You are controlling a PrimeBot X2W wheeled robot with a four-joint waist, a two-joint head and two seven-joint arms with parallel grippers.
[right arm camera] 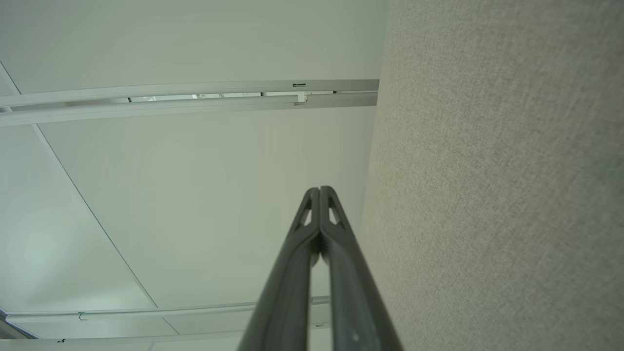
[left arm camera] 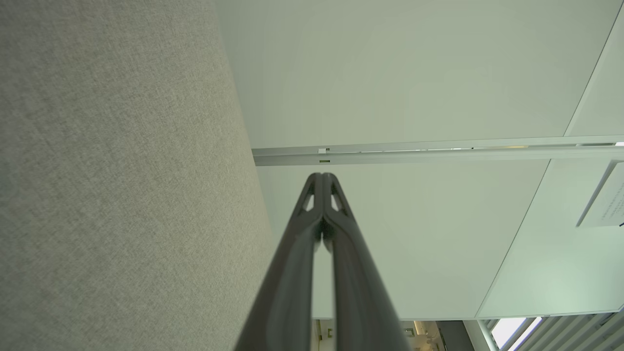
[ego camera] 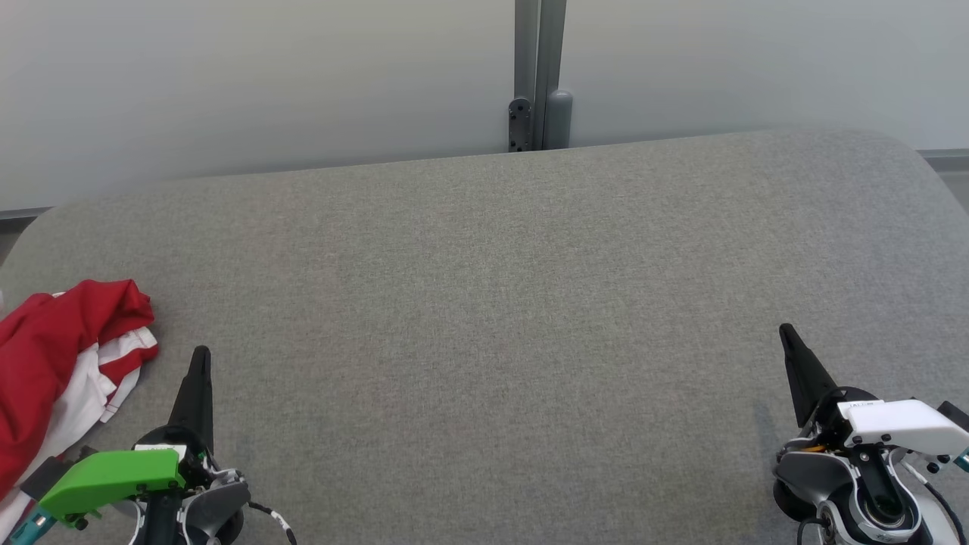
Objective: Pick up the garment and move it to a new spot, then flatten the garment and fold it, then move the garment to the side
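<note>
From my head, the crumpled red-and-white garment [ego camera: 53, 363] lies at eight o'clock on the worktop [ego camera: 492, 303], by its left edge, just beside my left gripper [ego camera: 200, 353]; my right gripper [ego camera: 786, 329] sits at four o'clock. Pickup is not yet begun, I judge: next I must open and reach toward nine. Each wrist view shows jaws pressed shut, empty, with bare worktop alongside.

At eight o'clock in my head view the garment [ego camera: 45, 363] runs off the frame, its shape unclear. At three o'clock, left wrist view, a notice [left arm camera: 609, 200] is clipped; I can't read it.
</note>
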